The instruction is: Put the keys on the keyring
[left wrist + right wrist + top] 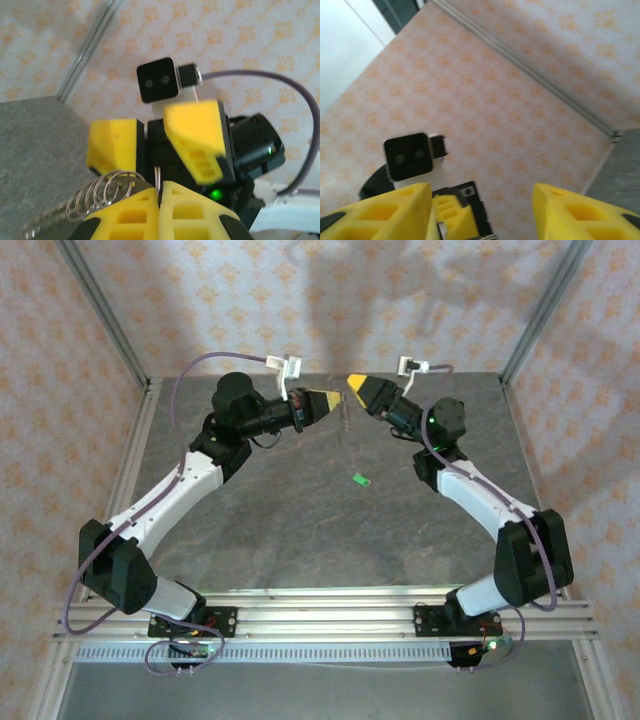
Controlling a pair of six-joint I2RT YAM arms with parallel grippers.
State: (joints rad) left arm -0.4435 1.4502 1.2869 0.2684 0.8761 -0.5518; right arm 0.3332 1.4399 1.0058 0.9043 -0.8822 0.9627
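one grey tabletop [300,530] carries the scene, with patterned walls on three sides. two arms rise from its near edge: the left arm [170,490] and the right arm [480,495] both bend inward, so that the two grippers face each other above the far middle of the tabletop, close together but apart.

the left gripper [330,402] has its two yellow fingers [195,210] pressed together. they pinch the keyring [157,176], which the left wrist view shows edge-on as a thin double wire standing up from the seam between the pads.

the right gripper [356,382] has its two fingers [580,210] spread wide, with nothing between them. in the left wrist view these fingers sit just beyond the keyring, one to each side.

each gripper carries one small black wrist camera.

just left of the left fingers hangs one row of about five silver wire loops [102,192], coiled like a spring. whether the keys are among them cannot be told.

one small green thing [361,479] lies on the tabletop, nearer than the grippers.
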